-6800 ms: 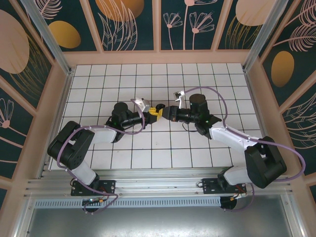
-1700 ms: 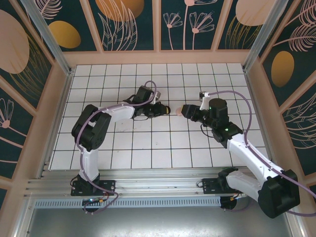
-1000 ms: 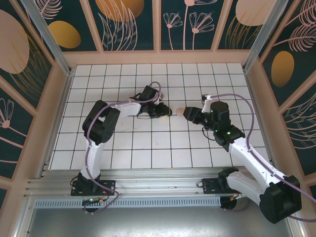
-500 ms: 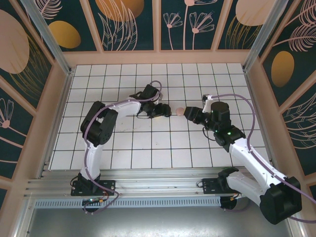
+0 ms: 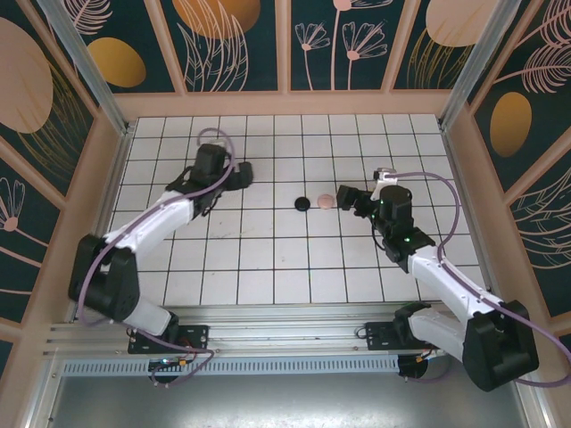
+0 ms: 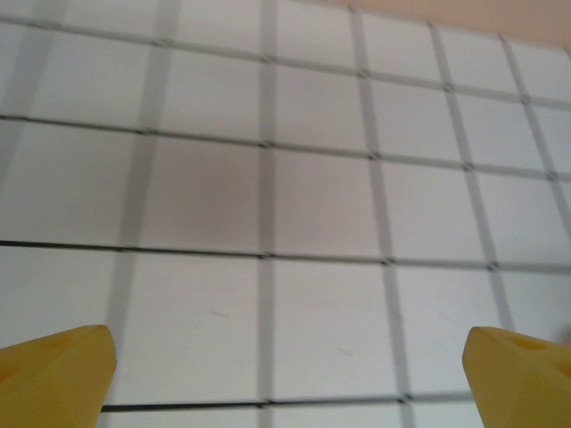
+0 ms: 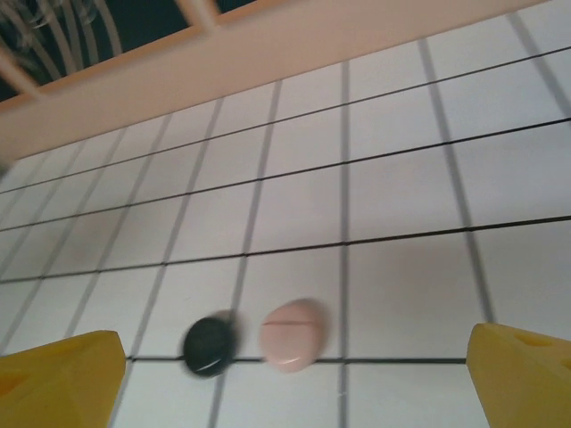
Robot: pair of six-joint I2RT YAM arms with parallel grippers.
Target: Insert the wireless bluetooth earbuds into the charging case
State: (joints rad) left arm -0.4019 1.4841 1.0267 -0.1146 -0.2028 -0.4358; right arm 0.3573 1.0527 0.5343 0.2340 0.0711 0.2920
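Sighting along my right gripper (image 7: 291,367), fingers spread wide and empty, I find the closed pink charging case (image 7: 294,333) just ahead, with a black round piece (image 7: 211,346) beside the case toward the left arm. My left gripper (image 5: 237,174), also spread, sits well apart from the case, so the right arm is nearer.

Both arms are built alike, with glossy white links joined by bulky black cylindrical joints. The left arm (image 5: 147,230) is bolted to a black base plate (image 5: 169,338) at 7 o'clock, the right arm (image 5: 446,276) to its twin (image 5: 393,335) at 5 o'clock. A lilac cable (image 5: 214,135) loops along the left arm, another (image 5: 428,176) along the right. The left claw (image 5: 234,174) and right claw (image 5: 348,198) are black, and their fingertips (image 6: 55,373) (image 7: 59,370) are blunt yellow wedges.
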